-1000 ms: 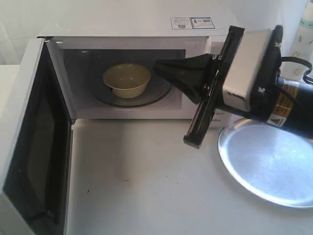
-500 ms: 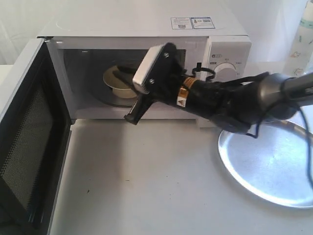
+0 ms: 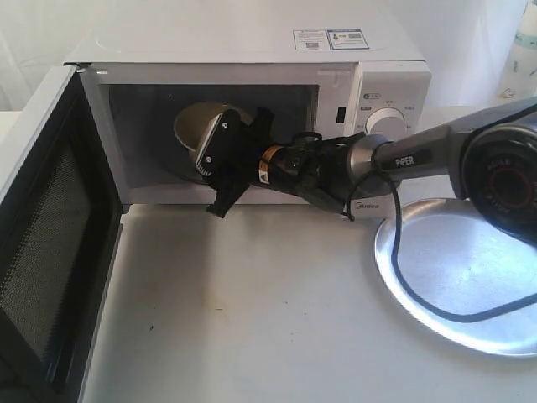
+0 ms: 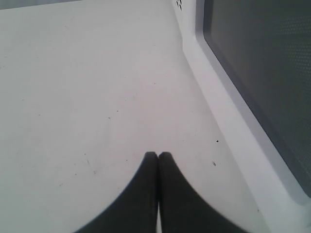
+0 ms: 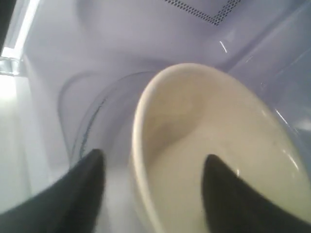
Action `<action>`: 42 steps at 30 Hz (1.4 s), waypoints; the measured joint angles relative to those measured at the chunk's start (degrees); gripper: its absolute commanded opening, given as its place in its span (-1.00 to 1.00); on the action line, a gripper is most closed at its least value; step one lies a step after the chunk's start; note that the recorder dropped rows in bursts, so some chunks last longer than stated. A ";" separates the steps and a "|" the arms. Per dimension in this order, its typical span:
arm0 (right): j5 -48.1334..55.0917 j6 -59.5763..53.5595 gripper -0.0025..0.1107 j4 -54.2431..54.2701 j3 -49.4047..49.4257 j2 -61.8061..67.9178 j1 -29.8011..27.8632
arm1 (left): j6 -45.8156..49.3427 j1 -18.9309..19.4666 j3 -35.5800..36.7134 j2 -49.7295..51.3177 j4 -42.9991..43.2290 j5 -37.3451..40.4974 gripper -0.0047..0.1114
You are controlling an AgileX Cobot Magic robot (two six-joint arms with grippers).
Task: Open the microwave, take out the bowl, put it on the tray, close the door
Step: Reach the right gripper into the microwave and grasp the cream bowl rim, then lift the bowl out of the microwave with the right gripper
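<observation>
The bowl (image 3: 200, 124) is seen inside the microwave (image 3: 252, 46), on the glass turntable (image 5: 80, 116), toward the left half of the cavity. It is round, cream-yellow, glazed and empty; no mark can be made out on its side. Being round, it offers no long axis, and only the rim is there to be gripped.

The near rim is straddled by the right claw (image 5: 153, 156). In the right wrist view one of its fingers (image 5: 85, 194) is placed outside the wall and the other inside the hollow. The claw is spread wide and nothing is gripped; whether either finger touches the glaze cannot be told. The bowl thus lies straight ahead of that claw. It is judged that closing on the wall, then a lift and a withdrawal rightward, is what is called for next.

The tray (image 3: 487, 277) is set on the table (image 3: 252, 311) right of the microwave, well apart from the bowl. The door (image 3: 50, 252) is swung fully open at the left. The left claw (image 4: 158, 158) is held over the table beside the door, pressed together and empty, much the farther from the bowl.
</observation>
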 measured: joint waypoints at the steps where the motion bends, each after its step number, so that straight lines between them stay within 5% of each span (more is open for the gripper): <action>1: 0.76 0.00 -0.58 0.26 -0.66 0.09 0.15 | 0.00 0.00 0.00 0.00 0.00 0.00 -0.92; 3: 1.79 0.00 -0.95 0.26 -1.51 0.09 0.38 | 0.00 0.00 0.00 0.00 0.00 0.00 -0.92; 11: 15.21 7.06 -0.96 -3.12 -2.41 -4.15 3.80 | 0.00 0.00 0.00 0.00 0.00 0.00 -0.92; 22: 55.07 7.06 -0.96 0.23 9.22 -23.33 19.71 | 0.00 0.00 0.00 0.00 0.00 0.00 -0.92; 30: 89.15 17.87 -0.96 -1.50 24.02 -34.31 20.26 | 0.00 0.00 0.00 0.00 0.00 0.00 -0.92; 36: 87.88 38.07 -0.96 -19.58 37.16 -37.23 15.78 | 0.00 0.00 0.00 0.00 0.00 0.00 -0.92; 42: 69.78 54.03 -0.96 -33.92 42.47 -36.97 9.41 | 0.00 0.00 0.00 0.00 0.00 0.00 -0.92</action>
